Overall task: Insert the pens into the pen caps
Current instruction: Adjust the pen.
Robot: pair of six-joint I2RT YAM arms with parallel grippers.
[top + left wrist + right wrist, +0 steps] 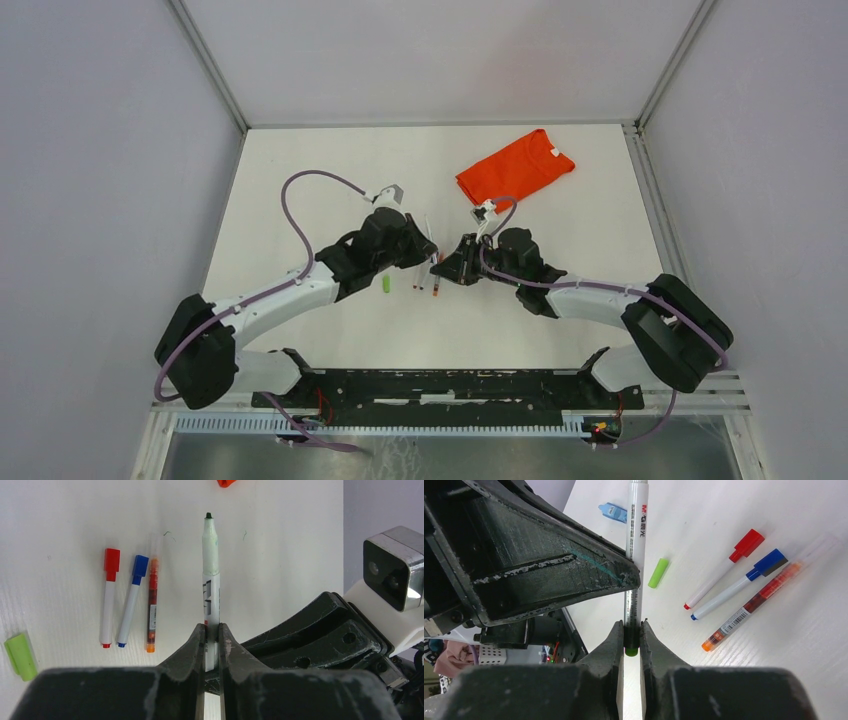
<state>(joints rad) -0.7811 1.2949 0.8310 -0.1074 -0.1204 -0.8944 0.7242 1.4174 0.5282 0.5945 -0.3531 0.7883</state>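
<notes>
**Q:** Top view: where does the cap lie?
**A:** The short lime-green tubular plastic cap (pixel 386 285) lies flat on the white worktop (pixel 300 180), a little toward the near edge. Its long axis runs roughly near-to-far. It is on the left arm's side, closer to the left gripper (pixel 428 253) than to the right gripper (pixel 445 268).

**Q:** Left wrist view?
**A:** The left gripper (pixel 212 630) is clamped on the barrel of the slim white plastic pen with the bare green tip (pixel 210 560). The tip points straight away from the fingers. The cap (pixel 20 656) rests well apart to their left, beyond a row of three spare pens (pixel 131 602).

**Q:** Right wrist view?
**A:** The right gripper (pixel 631 630) pinches the same pen's green tail end. The cap (pixel 658 573) lies just right of the barrel, untouched. By judgement, one hand must let go to fetch the cap, then line its bore up with the tip.
</notes>
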